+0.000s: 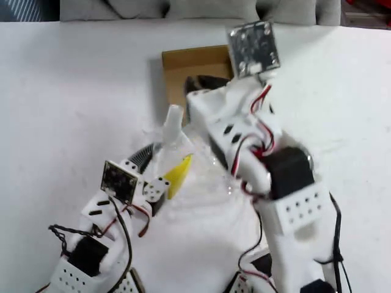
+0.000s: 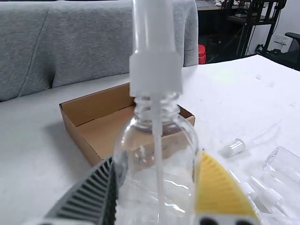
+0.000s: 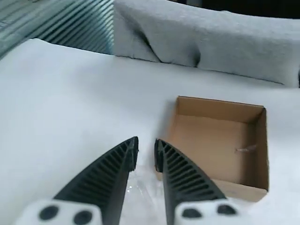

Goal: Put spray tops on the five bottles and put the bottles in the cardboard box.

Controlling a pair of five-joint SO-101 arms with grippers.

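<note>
My left gripper (image 2: pixel 157 160) is shut on a clear bottle (image 2: pixel 154 173), pinched between a grey finger and a yellow finger. A white spray top (image 2: pixel 154 61) sits on the bottle's neck, its tube running down inside. In the high view this bottle (image 1: pixel 171 145) stands tilted in the middle of the table, just in front of the cardboard box (image 1: pixel 190 61). My right gripper (image 3: pixel 146 142) hovers at the box's near edge, open by a narrow gap with nothing between its black fingers. The cardboard box (image 3: pixel 220 145) holds no bottles.
A loose spray top (image 2: pixel 233 148) with its tube lies on the white table beside the box. More clear bottles (image 2: pixel 281 164) lie close by. The right arm (image 1: pixel 263 159) spans the middle of the table. A grey sofa stands behind the table's far edge.
</note>
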